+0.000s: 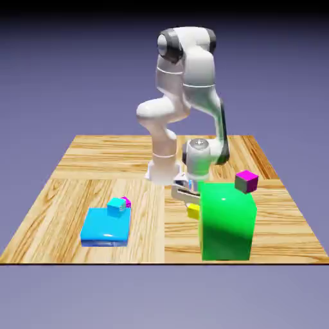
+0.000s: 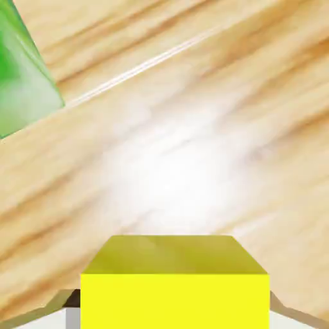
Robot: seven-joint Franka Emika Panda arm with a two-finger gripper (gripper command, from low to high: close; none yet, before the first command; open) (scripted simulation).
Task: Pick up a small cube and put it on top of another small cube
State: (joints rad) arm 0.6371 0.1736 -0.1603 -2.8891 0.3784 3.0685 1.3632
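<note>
Gripping smooth yellow cube (image 2: 175, 301).

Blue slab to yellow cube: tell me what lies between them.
Only bare wooden tabletop shows between the blue slab and the yellow cube, in the exterior view. The green block is on the cube's other side.

"What sort of place are you working in?"
"A simulated one, no real room. On my exterior view, a wood-grain surface (image 1: 138, 238) sits against a plain blue-violet backdrop (image 1: 71, 83) fading to black at the top."
"Anything homelike?"
"I see bright, flat-coloured blocks such as this green one (image 1: 226, 222), and my rendered white arm (image 1: 198, 71)."
</note>
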